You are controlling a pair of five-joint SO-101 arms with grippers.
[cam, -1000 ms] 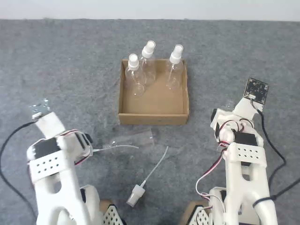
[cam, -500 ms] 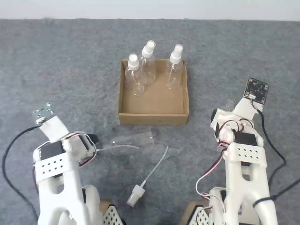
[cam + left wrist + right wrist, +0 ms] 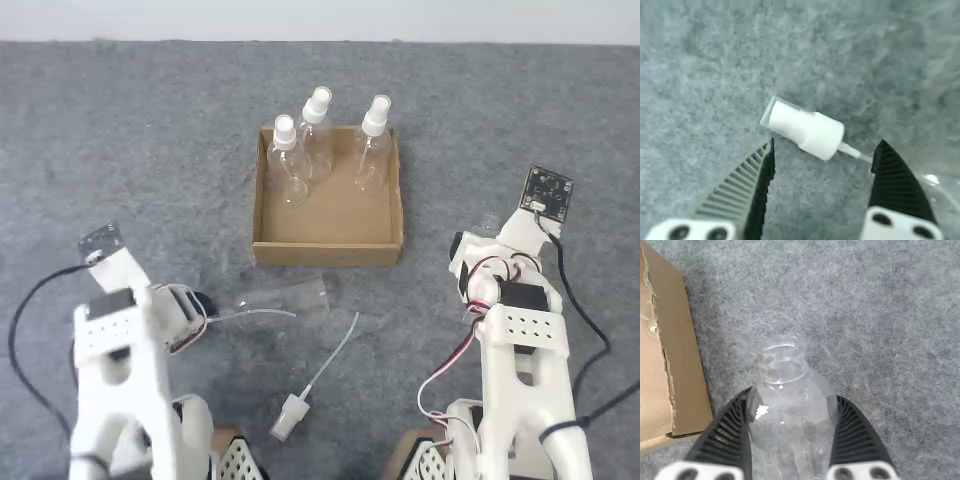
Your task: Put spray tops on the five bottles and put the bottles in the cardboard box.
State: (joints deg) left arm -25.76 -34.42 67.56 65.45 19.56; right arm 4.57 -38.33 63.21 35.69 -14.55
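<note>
At left on the surface (image 3: 690, 50): left claw (image 3: 827, 144) wide open astride a lying spray top (image 3: 807, 131), empty | tip: centre on its white body, then close squarely | right claw (image 3: 793, 397) clamps an uncapped bottle (image 3: 782, 362) beside the box (image 3: 660, 350)

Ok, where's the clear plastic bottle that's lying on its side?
In the high view, the clear plastic bottle lies on the grey carpet just in front of the brown cardboard box's near wall, toward the left arm's side.

Front half of cardboard box (image 3: 325, 255) open; bottles (image 3: 372, 150) block back.
</note>
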